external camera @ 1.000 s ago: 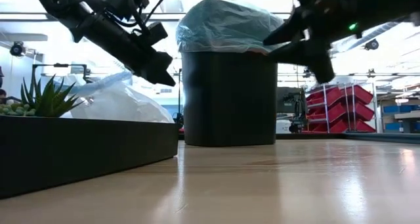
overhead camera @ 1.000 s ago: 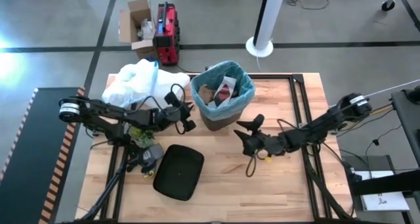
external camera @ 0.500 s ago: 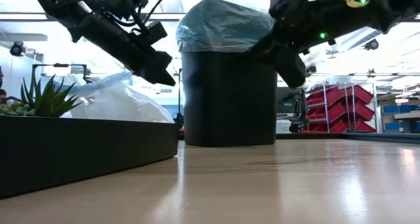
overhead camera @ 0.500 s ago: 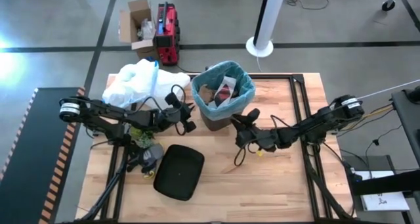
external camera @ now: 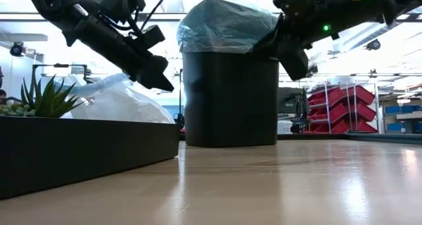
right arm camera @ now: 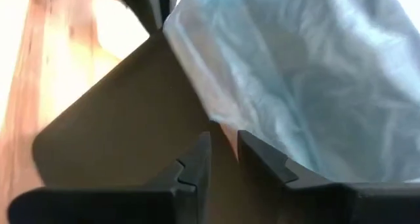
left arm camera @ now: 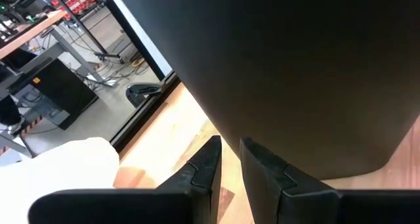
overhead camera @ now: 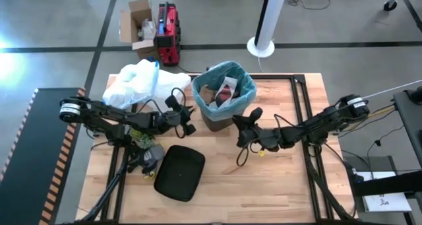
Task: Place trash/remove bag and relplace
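- High view: you are looking down on the table, where the bin is standing near the far edge, lined with the bag, whose blue rim is folding over the top. Trash is lying inside it.
- The left gripper is hanging just beside the bin's left side; the right gripper is sitting just off the bin's near right side.
- A white bag is lying at the far left corner, a black lid is resting flat at the near left, and a small plant is sitting between them.
- Low view: you are seeing the bin in the middle with the bag's edge bunching over its rim. The left gripper is hovering above the table beside the bin wall, and the right gripper is pressing in at the bag's overhang on the other side.
- Left wrist view: the left fingers are standing nearly together with only a thin gap, gripping nothing, pointing at the foot of the dark bin wall.
- Right wrist view: the right fingers are standing close together right at the bag's lower edge against the bin; you cannot tell whether they are pinching the plastic.
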